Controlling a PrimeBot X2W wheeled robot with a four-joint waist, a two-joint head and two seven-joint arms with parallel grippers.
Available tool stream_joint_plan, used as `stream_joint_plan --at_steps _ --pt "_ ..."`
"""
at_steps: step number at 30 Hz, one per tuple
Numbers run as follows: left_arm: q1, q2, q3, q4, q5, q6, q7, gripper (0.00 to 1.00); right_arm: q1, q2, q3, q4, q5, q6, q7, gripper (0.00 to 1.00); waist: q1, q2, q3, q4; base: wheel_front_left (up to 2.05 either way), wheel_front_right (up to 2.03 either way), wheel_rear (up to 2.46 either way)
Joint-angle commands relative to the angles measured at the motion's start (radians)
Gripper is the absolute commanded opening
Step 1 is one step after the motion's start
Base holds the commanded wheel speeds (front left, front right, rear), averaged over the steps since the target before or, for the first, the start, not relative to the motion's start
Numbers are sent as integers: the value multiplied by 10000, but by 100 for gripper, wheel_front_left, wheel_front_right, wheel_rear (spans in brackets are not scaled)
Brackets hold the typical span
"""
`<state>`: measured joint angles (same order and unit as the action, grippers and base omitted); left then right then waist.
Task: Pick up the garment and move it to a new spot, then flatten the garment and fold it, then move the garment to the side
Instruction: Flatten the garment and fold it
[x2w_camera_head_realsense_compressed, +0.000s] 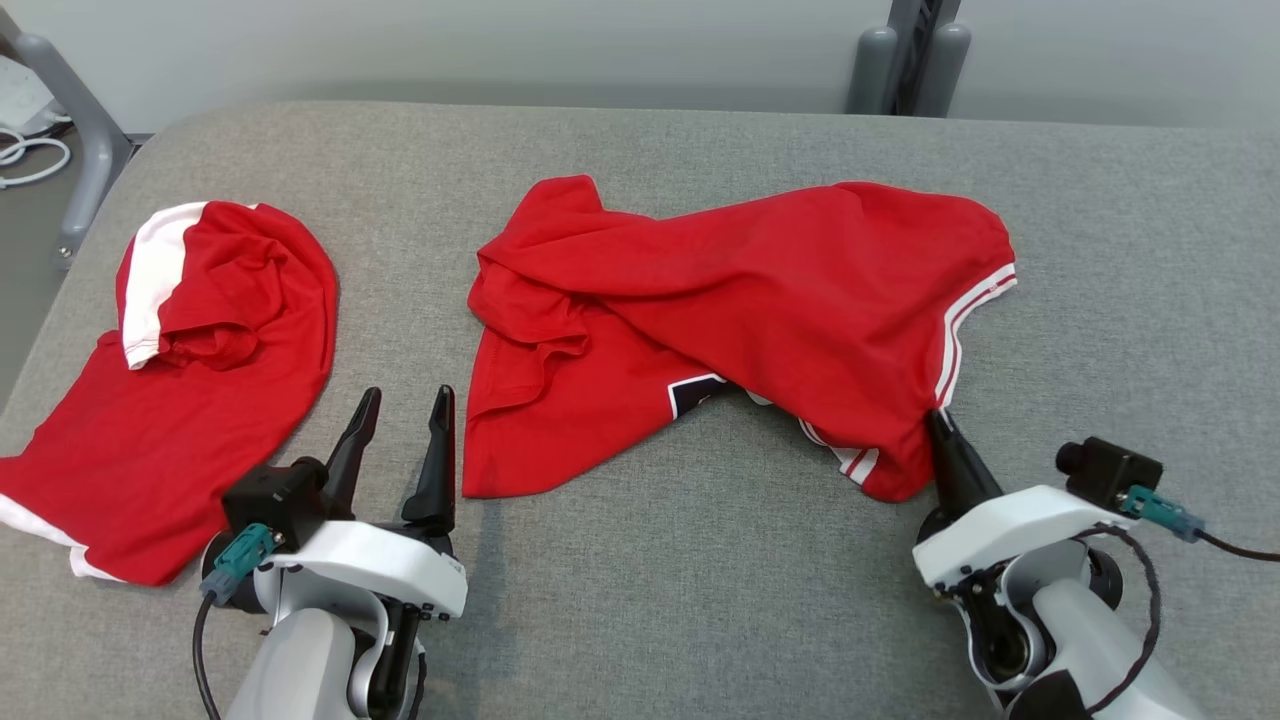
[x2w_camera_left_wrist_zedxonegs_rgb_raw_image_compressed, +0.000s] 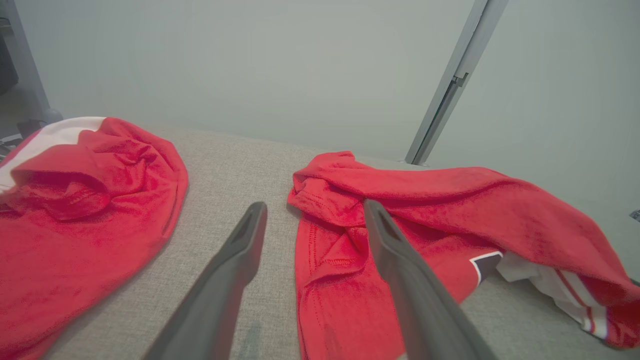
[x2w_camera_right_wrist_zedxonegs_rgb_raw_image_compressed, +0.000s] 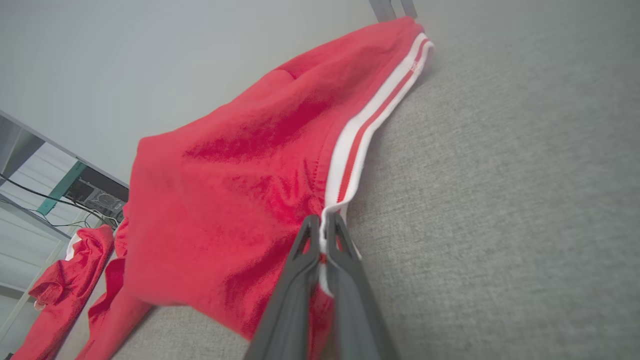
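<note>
Near strip of the desk is open. A narrow bare lane runs between the red garment and the second red garment; the left gripper, spread wide, stands at its mouth. The far band and right side are free. Grey posts stand behind the far edge.

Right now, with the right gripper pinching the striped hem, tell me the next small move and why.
Probably lift the middle garment by its hem with the right gripper and carry it to the far right. The left gripper stands open and empty, the right gripper is shut on the striped hem, and the cloth lies crumpled; the free space there would let it be spread.
</note>
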<state>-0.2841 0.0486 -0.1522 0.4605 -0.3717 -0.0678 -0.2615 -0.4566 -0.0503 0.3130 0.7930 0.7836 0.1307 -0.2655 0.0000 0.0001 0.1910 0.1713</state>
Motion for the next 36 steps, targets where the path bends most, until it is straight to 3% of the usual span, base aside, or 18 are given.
stream_joint_plan --at_steps 1,10,13,16,20,22,25,30,36 --pt "86 36 34 -52 -27 62 -38 100 3 -11 -123 -88 97 0 5 0 0 -1 -11 -23 0 0 0" --pt "283 36 93 -108 -11 77 -36 100 -323 -259 -2403 -1384 1032 0 -4 0 0 -1 -301 -358 0 0 0" --pt "319 39 14 -107 -83 93 -38 100 -700 -733 -3076 -1620 1430 0 33 0 0 -1 -431 -439 0 0 0" --pt "394 39 -117 -82 -136 115 -38 100 -1597 -1706 -3909 -1772 1516 0 228 0 0 -1 -572 -461 0 0 0" --pt "438 39 -255 -90 -245 131 -38 100 -2855 -2695 -4484 -1753 904 0 437 0 0 -1 -666 -358 0 0 0" --pt "488 36 -312 -100 -299 135 -38 100 -3570 -2887 -4461 -1903 492 2 652 0 0 -1 -698 -292 0 0 0" --pt "544 40 -373 -115 -391 159 -38 100 -4532 -2832 -3991 -2322 -192 2 1164 0 0 -1 -730 -192 0 0 0" --pt "572 39 -551 -143 -520 187 -38 100 -5168 -2123 -2495 -3026 -771 2 2230 0 0 -1 -703 -13 0 0 0" --pt "409 23 -752 -177 -803 253 -38 100 -4353 -1312 1168 -3435 -662 -3 4166 0 0 -1 -522 437 0 0 0"
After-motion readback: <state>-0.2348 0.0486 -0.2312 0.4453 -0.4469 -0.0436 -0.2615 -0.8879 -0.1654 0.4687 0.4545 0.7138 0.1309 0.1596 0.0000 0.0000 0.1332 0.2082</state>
